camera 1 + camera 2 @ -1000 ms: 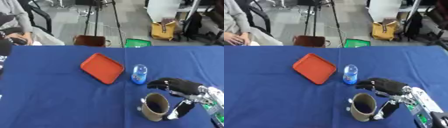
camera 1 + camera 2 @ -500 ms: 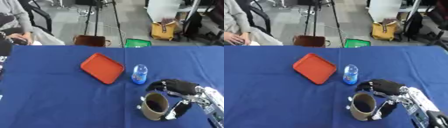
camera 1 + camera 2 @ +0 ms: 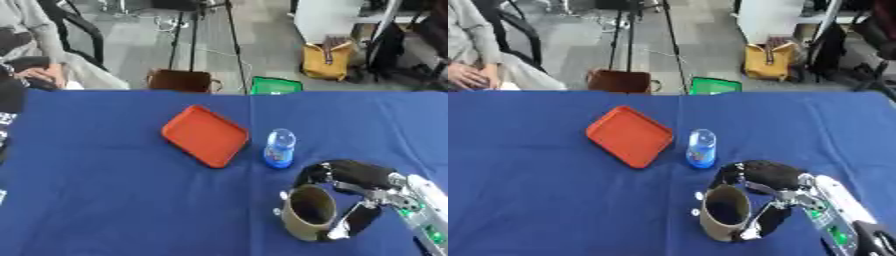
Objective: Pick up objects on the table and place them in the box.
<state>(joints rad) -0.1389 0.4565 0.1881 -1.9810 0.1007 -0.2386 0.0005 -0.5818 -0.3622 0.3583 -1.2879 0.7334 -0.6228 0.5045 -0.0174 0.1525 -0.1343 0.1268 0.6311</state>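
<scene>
My right hand [image 3: 354, 200] sits lower right of frame, fingers behind and thumb in front curled round the brown cup [image 3: 306, 219], which stands open-mouthed on the blue table [image 3: 114, 200]; left hand partly in view at the left edge. Best to lift straight up, I judge, keeping the cup level and clear of the small blue bottle [image 3: 279, 148] just above it. Orange tray [image 3: 205, 135] lies centre; no box visible yet.

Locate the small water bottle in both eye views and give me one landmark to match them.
Left eye view: the water bottle stands right of centre, just right of the orange tray and above the brown cup that the right hand is curled round.
Right eye view: the bottle sits slightly right of centre, in the same spot beside the tray.
Shared landmark: the tray's right corner points at the bottle.
</scene>
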